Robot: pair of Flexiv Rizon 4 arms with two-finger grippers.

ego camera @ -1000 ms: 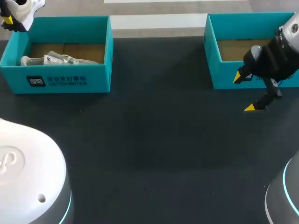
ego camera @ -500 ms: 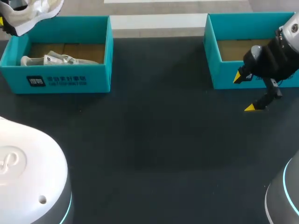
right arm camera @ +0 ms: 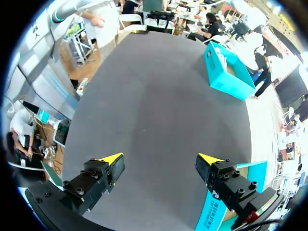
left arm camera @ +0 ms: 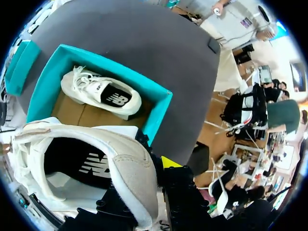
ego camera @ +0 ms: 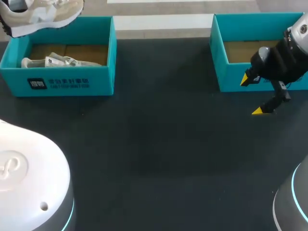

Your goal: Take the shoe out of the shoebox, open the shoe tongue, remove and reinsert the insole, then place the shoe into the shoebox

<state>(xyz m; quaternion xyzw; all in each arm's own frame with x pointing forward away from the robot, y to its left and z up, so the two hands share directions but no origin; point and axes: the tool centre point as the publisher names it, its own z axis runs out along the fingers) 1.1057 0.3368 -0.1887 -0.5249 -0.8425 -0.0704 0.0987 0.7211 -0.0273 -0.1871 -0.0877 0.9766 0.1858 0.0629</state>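
Note:
A beige and white shoe (ego camera: 43,14) hangs above the back left corner of the left teal shoebox (ego camera: 72,84). In the left wrist view my left gripper (left arm camera: 153,175) is shut on the heel-side wall of this shoe (left arm camera: 96,163), with one yellow tip showing beside it. Below it a second white shoe (left arm camera: 101,91) sits upright inside the shoebox (left arm camera: 159,113); the head view shows this shoe (ego camera: 57,61) too. My right gripper (ego camera: 251,95) stands open and empty in front of the right teal shoebox (ego camera: 219,62), its fingers spread wide over bare table (right arm camera: 160,161).
The right shoebox (right arm camera: 211,214) is close beside my right gripper's finger, and the left shoebox (right arm camera: 228,72) is far ahead of it. Dark table mat (ego camera: 159,144) stretches between the two boxes. White robot bases sit at the front corners.
The held shoe has moved to the right and further into the head view above the left shoebox. The right arm has kept still.

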